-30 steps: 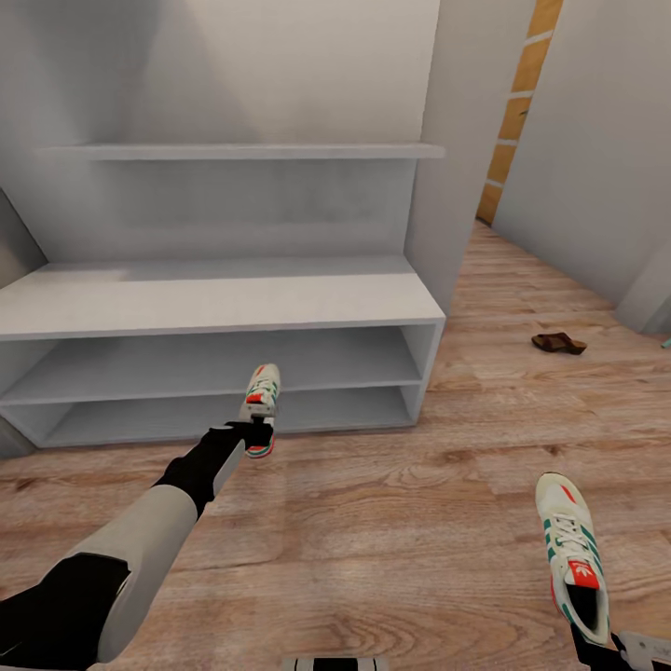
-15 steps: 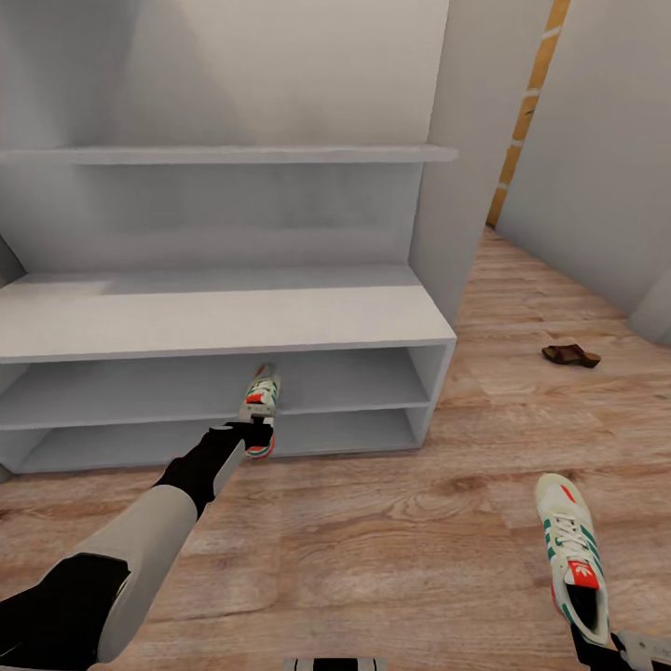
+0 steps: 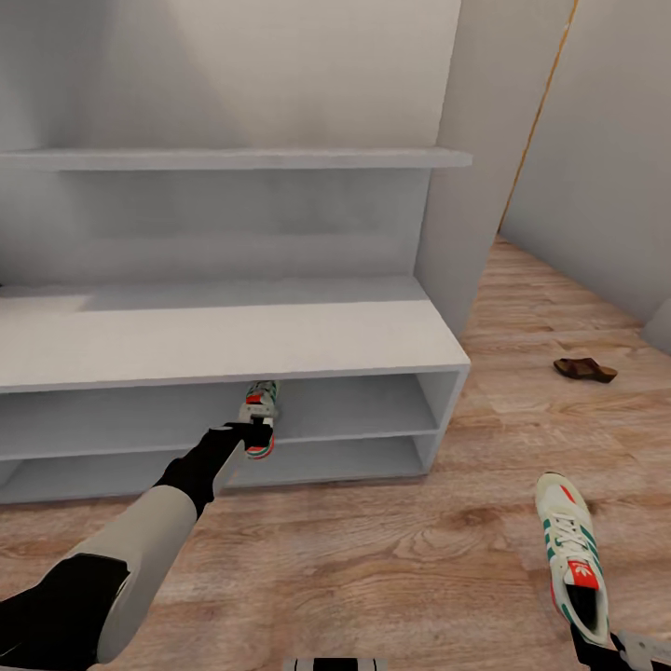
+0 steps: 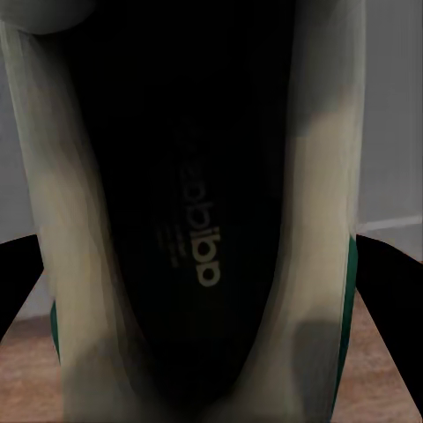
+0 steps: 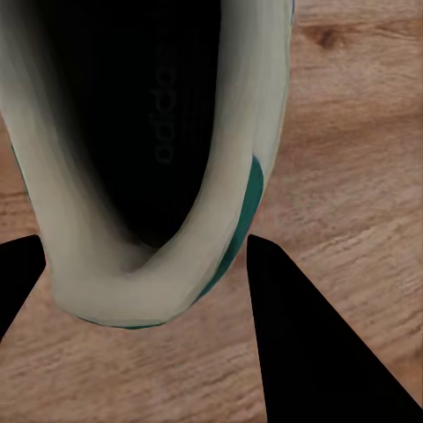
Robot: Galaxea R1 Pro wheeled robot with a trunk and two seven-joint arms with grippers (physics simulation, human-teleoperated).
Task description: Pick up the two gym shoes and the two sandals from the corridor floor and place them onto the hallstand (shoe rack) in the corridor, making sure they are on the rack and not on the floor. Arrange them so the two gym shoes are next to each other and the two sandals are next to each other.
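The robot has rolled closer to the hallstand (image 3: 233, 340): the left gripper (image 3: 250, 431), apparently clamped on one gym shoe (image 3: 260, 403), now reaches its upper shelf opening; the right gripper (image 3: 592, 643) holds the other gym shoe (image 3: 570, 550) above the corridor floor (image 3: 391, 540).

- The hallstand (image 3: 280, 340) has a bare bench top, open from the front under the wall shelf (image 3: 233, 158).
- Its upper low shelf (image 3: 354, 410) is open to the right of the gym shoe (image 3: 260, 410) held by the left pincer (image 3: 250, 431).
- The grey side panel (image 3: 466, 186) closes the right end.
- The corridor floor (image 3: 391, 559) lies open between both arms; a sandal (image 3: 584, 370) lies well off right.
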